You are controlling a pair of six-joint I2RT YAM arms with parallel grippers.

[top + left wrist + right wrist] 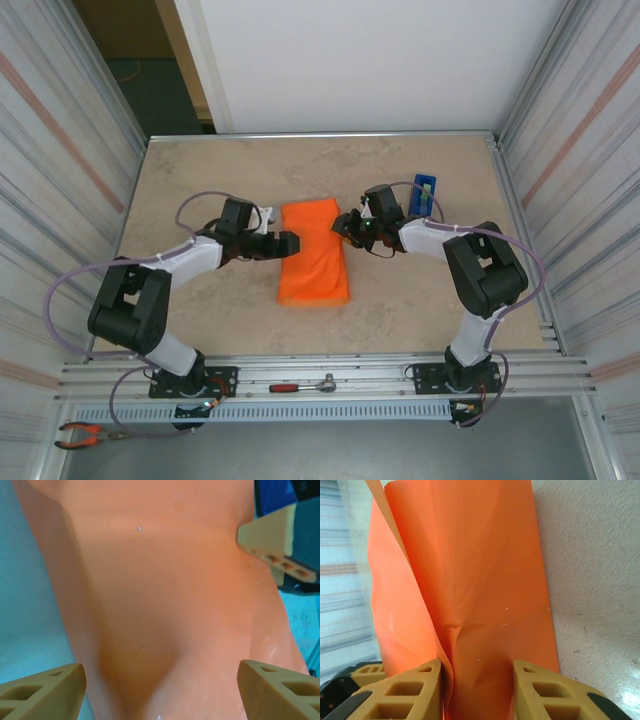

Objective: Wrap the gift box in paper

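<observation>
- Beige table, ribbed metal walls on two sides.
- Paper lies between the two grippers, folded into a long strip. Box is hidden under it, and its outline cannot be made out.
- Long axis runs straight out ahead of the right fingers, crosswise to the line joining the grippers. The near end points at the arm bases.
- Left gripper: fingers spread wide, paper below the gap, nothing pinched.
- Right gripper: fingers part-closed with paper filling the gap. Cannot tell whether it is a true pinch.
- Loose flap stands up beside one right finger.
- Risk: the left fingers are not gripping, so the untaped fold may spring open.
- Risk: a pull by the right gripper could tear the paper at the pucker just ahead of its fingers, or drag the box askew.
</observation>
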